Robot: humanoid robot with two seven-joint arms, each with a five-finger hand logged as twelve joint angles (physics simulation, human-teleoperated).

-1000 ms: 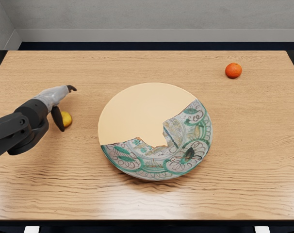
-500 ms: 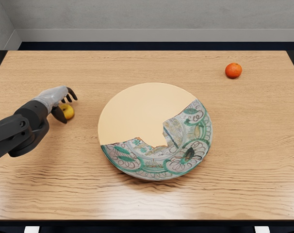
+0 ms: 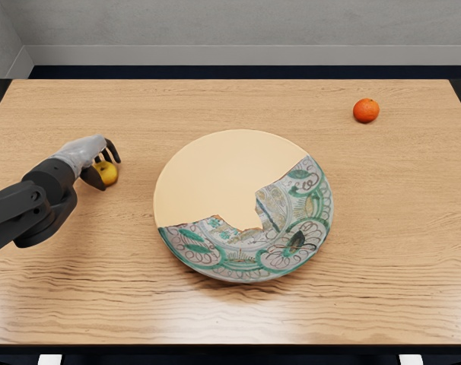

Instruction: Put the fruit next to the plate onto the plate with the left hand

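Looking down from the head view, I see the left hand (image 3: 84, 155) at the end of the dark left arm (image 3: 25, 210), which comes in from the picture's left edge. Its fingers (image 3: 111, 151) are curled narrowly over the yellow fruit (image 3: 107, 173), with the dark fingertips arching above the fruit's far side and the thumb tucked against its near left side. The fruit sits between thumb and fingers, and they seem to touch it. It appears to rest on the wooden table (image 3: 413, 228), though I can't make out the contact underneath.

The fruit is small and close to round, so I can't pick out a long axis or say which way it points. Only its right half shows clear of the fingers.

Beyond the fingertips, towards the picture's right, lies the plate (image 3: 215, 175), apart from the fruit with bare wood between them. The plate is broad and round, plain tan on the part nearer the fingers, with a green pattern on the far right and near edge.

Well away from the fingers, past the plate near the table's far right corner, sits an orange (image 3: 366, 110) on its own.
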